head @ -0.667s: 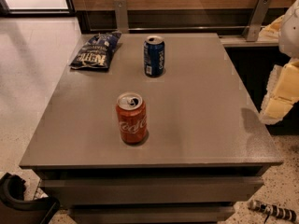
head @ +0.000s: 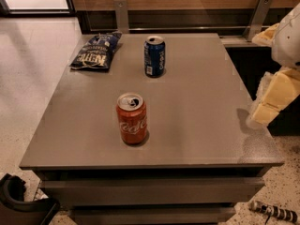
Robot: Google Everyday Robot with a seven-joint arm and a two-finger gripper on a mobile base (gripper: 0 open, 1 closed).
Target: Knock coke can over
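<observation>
The coke can (head: 131, 119), red-orange with white script and a silver top, stands upright on the grey table (head: 201, 97), left of centre and near the front. My gripper (head: 271, 100), cream-coloured, hangs at the table's right edge, well to the right of the can and apart from it. It holds nothing that I can see.
A dark blue Pepsi can (head: 154, 56) stands upright behind the coke can. A dark chip bag (head: 95, 51) lies at the table's back left corner. Metal brackets (head: 121, 14) and a wooden wall run behind the table. A dark object (head: 18, 203) sits on the floor at the front left.
</observation>
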